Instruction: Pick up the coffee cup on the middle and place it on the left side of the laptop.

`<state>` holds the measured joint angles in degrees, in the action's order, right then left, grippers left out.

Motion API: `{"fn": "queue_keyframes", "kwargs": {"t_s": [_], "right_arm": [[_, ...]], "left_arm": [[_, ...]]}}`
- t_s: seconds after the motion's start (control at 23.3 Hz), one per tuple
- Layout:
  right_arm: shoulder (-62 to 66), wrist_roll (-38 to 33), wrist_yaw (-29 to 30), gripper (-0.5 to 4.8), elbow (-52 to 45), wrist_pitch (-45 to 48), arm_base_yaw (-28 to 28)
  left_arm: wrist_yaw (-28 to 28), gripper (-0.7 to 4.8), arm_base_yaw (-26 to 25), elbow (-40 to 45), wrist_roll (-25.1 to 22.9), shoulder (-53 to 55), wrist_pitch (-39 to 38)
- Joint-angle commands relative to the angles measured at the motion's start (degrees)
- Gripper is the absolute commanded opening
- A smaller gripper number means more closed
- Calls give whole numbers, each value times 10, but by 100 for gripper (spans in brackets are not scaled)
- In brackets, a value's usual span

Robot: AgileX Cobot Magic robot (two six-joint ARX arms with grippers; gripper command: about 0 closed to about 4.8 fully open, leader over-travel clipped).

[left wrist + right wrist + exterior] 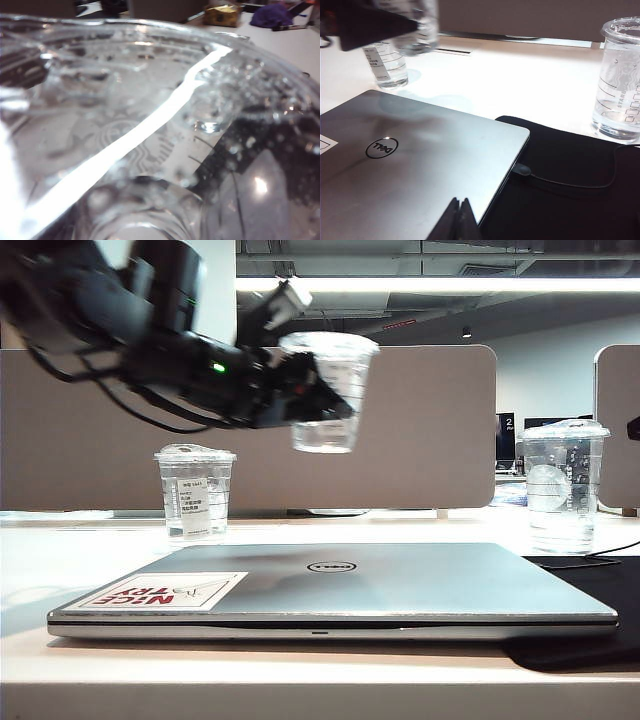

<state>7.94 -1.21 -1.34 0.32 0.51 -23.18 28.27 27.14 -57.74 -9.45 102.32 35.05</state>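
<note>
Gripping the coffee cup (pixel 327 390) by its side, the left gripper (pixel 305 390) is seen in the exterior view raised high above the table, left of the middle, its jaws clamped on the clear plastic wall. The cup is held upright in the air, well above the laptop (pixel 340 590) and clear of it, with a little water visible in its base. In the left wrist view the frame is almost wholly filled by the cup (pixel 160 140), so close that the fingers cannot be made out; a faint round printed emblem is seen through the plastic.

The right gripper (pixel 460 220) is shown in its own wrist view with its two dark fingertips pressed together, nothing between them, held off to the right of the laptop. It appears to be out of the exterior view, though a dark shape at the far right edge is too small to identify.

The laptop lies closed on the near part of the table (pixel 300 530), a white sticker with red lettering (pixel 160 591) at its near left corner. Behind it on the left a second clear cup with a white label (pixel 195 490) stands upright on the table. On the right a taller clear cup (pixel 563 485) stands beside a black mat (pixel 560 190), across which a thin cable (pixel 570 184) is run to the laptop's edge.
</note>
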Motion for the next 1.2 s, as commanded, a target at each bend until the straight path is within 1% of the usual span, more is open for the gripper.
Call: {"fn": "queue_keyframes", "kwargs": {"t_s": [0.04,0.09,0.34,0.52,0.69,0.82,0.95,1.03,1.2], "right_arm": [[0,-1,0,-5,-2,10,-1],[-1,0,0,-5,-2,10,-1],[-11,-1,0,-5,-2,10,0],[-13,-1,0,-5,-2,10,0],[-15,-1,0,-5,-2,10,0],[-15,-1,0,-5,-2,10,0],[-16,-1,0,-5,-2,10,0],[-17,-1,0,-5,-2,10,0],[-17,-1,0,-5,-2,10,0]], "left_arm": [[-12,309,-10,47,-5,-49,19],[-17,308,-22,77,-4,-80,19],[-52,308,-44,159,-6,-174,19],[-68,308,-52,207,-6,-230,19],[-102,307,-57,256,-5,-276,18],[-106,307,-68,289,6,-300,18],[-120,303,-81,318,13,-315,19],[-139,298,-97,351,17,-321,34],[-156,293,-120,373,20,-320,50]]}}
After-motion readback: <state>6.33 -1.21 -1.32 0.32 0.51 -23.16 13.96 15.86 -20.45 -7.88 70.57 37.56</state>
